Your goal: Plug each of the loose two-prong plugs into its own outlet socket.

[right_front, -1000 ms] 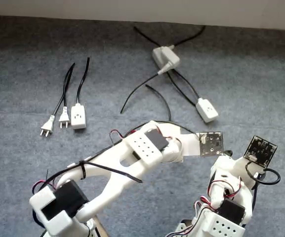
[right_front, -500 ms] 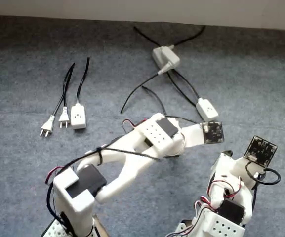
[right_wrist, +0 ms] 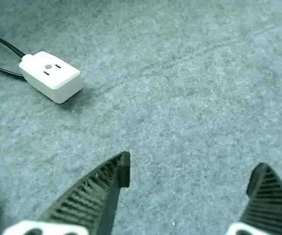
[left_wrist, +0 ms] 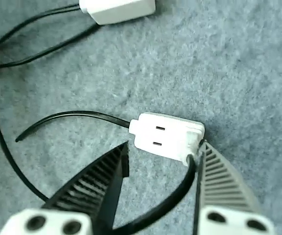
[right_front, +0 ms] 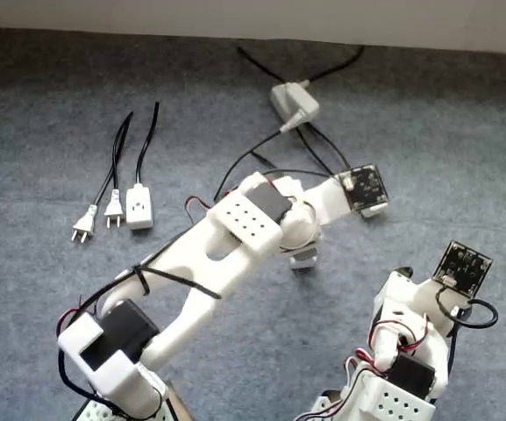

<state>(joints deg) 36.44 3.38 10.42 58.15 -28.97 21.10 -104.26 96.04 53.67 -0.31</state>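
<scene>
The left hand [left_wrist: 162, 149] hangs wide open and empty, straddling the white plastic two-slot outlet socket [left_wrist: 167, 134] on the grey felt table [left_wrist: 238, 58]. The step in hand looks like letting go and rising away from that socket; next the hand must move away and leave it on the table, while the small white two-prong plugs [right_front: 83, 224] lie well apart

plugs [right_front: 83, 225]: side by side, left on the surface [right_front: 463, 132], just beside a socket [right_front: 138, 204]
far socket [right_front: 292, 101]: behind, mid-surface
near socket [left_wrist: 167, 136]: between the left arm's [right_front: 235, 232] jaws
</scene>
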